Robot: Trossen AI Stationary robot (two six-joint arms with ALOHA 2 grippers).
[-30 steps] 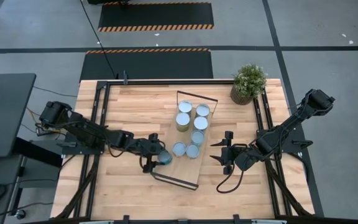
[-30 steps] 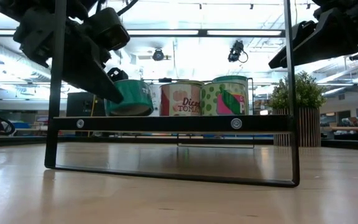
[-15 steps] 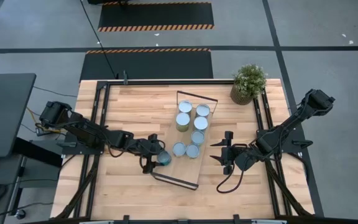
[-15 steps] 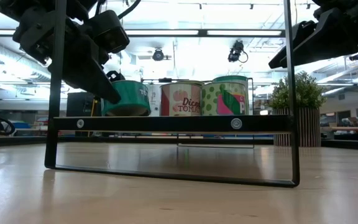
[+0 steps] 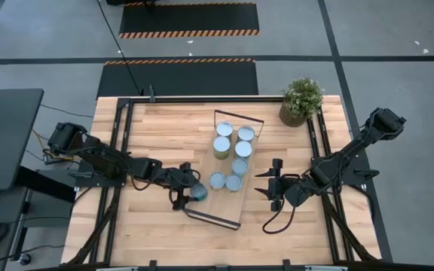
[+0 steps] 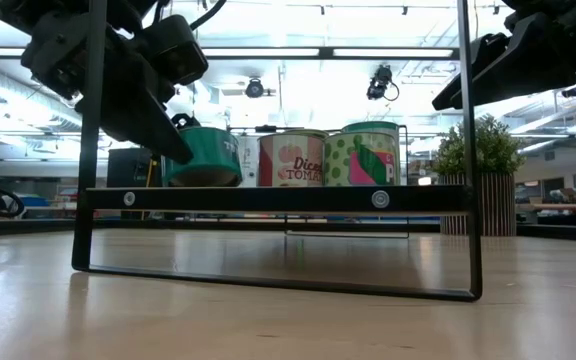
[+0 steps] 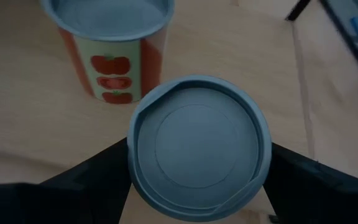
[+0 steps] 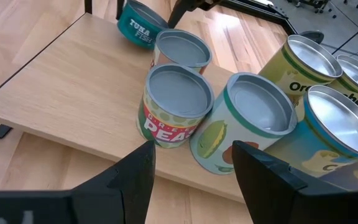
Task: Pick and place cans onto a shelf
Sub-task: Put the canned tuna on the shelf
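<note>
From above I see the light-wood bench (image 5: 157, 135) with black rails along its sides, standing on a grey floor with black mats edged in orange-and-black hazard stripes (image 5: 189, 32). A potted green plant (image 5: 302, 100) sits at the bench's far right corner, and a dark desk (image 5: 2, 135) stands off the left side. The shelf (image 5: 227, 202), a pale board with black wire frames at its short ends, lies slanted in the middle of the bench. Seven cans (image 5: 236, 149) stand on it in two rows. My left gripper (image 5: 189, 193) is clamped on an eighth, a teal tuna can (image 6: 208, 157), at the shelf's near left corner; in the low view I cannot tell whether it touches the board. Beside it stand a tomato can (image 7: 114, 50) and a peas can (image 8: 174, 111). My right gripper (image 5: 272, 184) waits just right of the shelf, fingers apart, holding nothing. Beyond the bench the room shows ceiling strip lights (image 6: 368, 52).
</note>
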